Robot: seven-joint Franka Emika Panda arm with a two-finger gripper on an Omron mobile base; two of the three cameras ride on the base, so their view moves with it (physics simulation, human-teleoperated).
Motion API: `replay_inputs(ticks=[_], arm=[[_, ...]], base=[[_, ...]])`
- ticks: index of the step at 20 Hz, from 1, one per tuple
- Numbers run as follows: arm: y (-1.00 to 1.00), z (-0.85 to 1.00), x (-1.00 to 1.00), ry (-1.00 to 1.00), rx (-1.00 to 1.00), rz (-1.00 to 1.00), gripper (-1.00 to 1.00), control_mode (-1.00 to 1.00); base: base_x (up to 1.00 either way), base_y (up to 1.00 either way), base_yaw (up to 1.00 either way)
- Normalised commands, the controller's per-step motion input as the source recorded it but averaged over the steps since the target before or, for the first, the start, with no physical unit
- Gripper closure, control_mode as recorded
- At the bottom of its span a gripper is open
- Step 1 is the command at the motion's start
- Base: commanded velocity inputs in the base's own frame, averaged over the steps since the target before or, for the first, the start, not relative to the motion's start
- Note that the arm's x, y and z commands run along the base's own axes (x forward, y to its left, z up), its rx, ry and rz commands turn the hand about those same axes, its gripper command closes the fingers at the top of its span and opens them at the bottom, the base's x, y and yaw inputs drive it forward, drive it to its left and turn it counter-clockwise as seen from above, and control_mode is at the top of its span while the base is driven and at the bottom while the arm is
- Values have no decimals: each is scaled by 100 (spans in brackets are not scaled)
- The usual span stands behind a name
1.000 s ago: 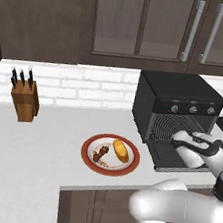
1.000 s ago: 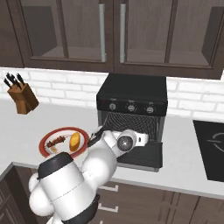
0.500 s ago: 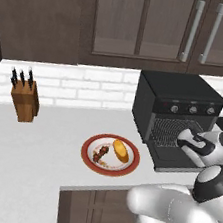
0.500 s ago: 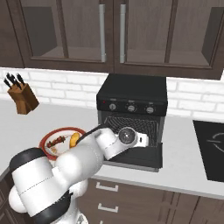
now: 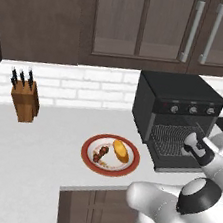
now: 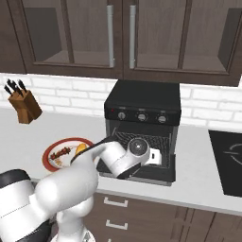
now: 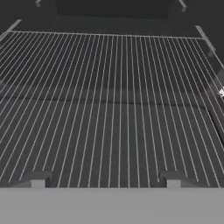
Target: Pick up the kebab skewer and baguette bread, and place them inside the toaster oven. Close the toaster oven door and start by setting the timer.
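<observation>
The worktop (image 5: 43, 144) runs pale and wide beneath dark wall cabinets (image 5: 162, 25) and a white brick backsplash (image 5: 87, 87); on its right side stands the toaster oven (image 5: 177, 105), a black box with a row of small silver knobs (image 6: 142, 116) under its top edge; the toaster oven door (image 6: 142, 173) is dropped flat toward the front, so the wire rack (image 7: 109, 105) inside lies in plain sight. The white arm (image 6: 111, 158) reaches in over that lowered door, and the gripper (image 7: 105, 183) sits at the oven's mouth, just above the rack; in the hand view the two dark tips rise far apart at the bottom with only bare rack wires between them, so the jaws stand wide and hold nothing. Left of the oven, near it on the worktop, rests a red-rimmed plate (image 5: 88, 161); the baguette bread (image 5: 121, 150) lies on the plate's right half, and the kebab skewer (image 5: 100, 154) lies just beside it on the left half. Well apart, at the far left against the backsplash, stands a wooden knife block (image 5: 25, 99) with dark handles.
</observation>
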Motion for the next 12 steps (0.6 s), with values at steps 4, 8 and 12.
replay_inputs(ticks=[4,8,12], arm=[[5,-66,-58,21,-5,3,-100,-100],[6,-38,-45,14,-3,1,-100,-100],[24,37,-42,0,0,0,-100,-100]], base=[[0,0,0],[0,0,0],[0,0,0]])
